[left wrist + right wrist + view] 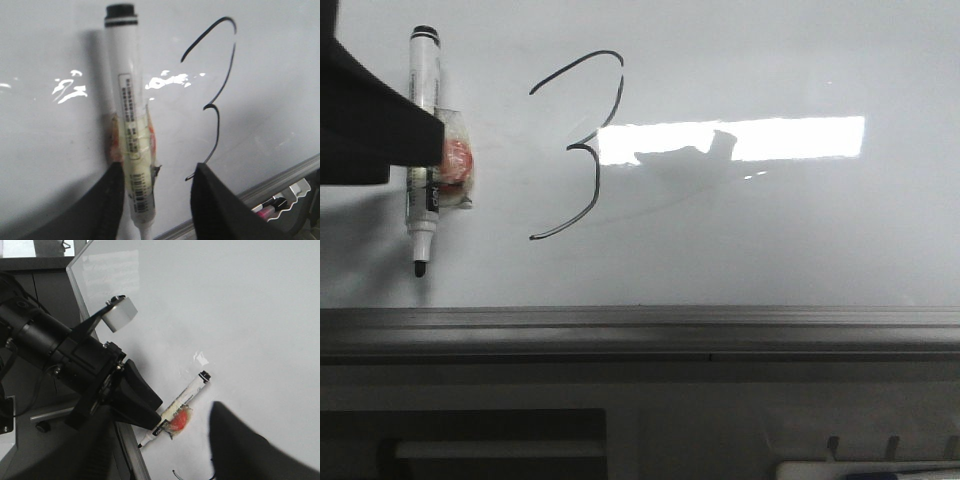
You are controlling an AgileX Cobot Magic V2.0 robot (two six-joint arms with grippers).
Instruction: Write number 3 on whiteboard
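The number 3 (578, 145) is drawn in thin black line on the whiteboard (770, 230), left of centre in the front view and just left of the bright reflection, so the writing looks finished. What matters for the next move is the marker pen (424, 150): it lies flat against the board at the left of the front frame, clearly apart from the 3, its long axis running top to bottom of the frame with the black end cap up and the writing tip down toward the grey bottom rail (640, 325).

The left gripper (157, 200) is the nearer one. In its wrist view the jaws stand apart, one on each side of the pen's taped lower barrel (a reddish wad (456, 160) is bound there), and I cannot tell whether either jaw touches it. The right gripper (160, 450) is also spread, holding nothing, well away from the pen.
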